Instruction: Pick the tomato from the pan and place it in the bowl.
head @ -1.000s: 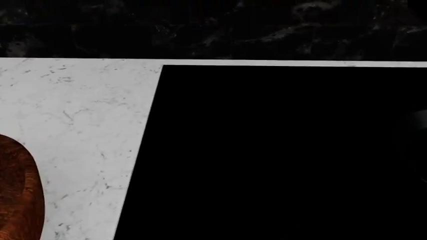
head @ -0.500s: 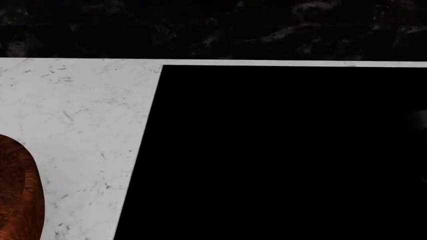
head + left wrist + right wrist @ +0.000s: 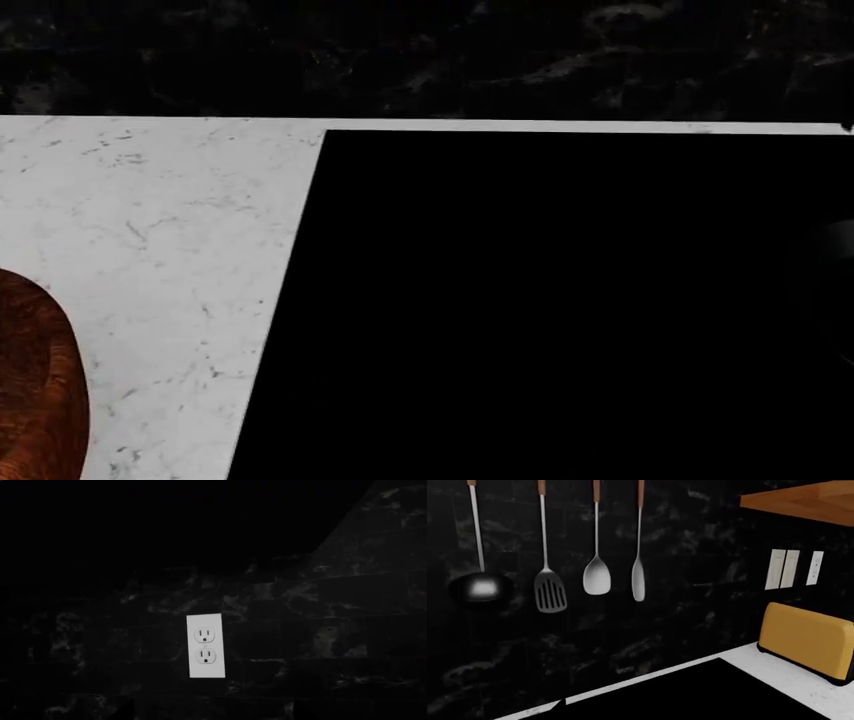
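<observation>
The bowl (image 3: 40, 385), reddish-brown with dark grain, is cut off by the left edge of the head view and rests on the white marble counter (image 3: 160, 250). The tomato and the pan are out of view; only a faint grey glint (image 3: 838, 236) shows on the black cooktop (image 3: 561, 310). Neither gripper shows in the head view. My left gripper (image 3: 213, 711) faces the dark wall, its dim fingertips (image 3: 127, 709) standing wide apart with nothing between them. My right gripper (image 3: 640, 711) points at the wall above the cooktop; one dark fingertip (image 3: 562, 705) shows far to one side.
A white outlet (image 3: 205, 645) sits on the black marble backsplash. A ladle (image 3: 480, 587), a slotted turner (image 3: 550, 592) and two spoons (image 3: 597, 577) hang on the wall. A yellow toaster (image 3: 807, 640) stands on the counter under a wooden shelf (image 3: 800, 502).
A tiny dark speck has appeared at the head view's right edge by the counter's back strip. Nothing else has moved.
</observation>
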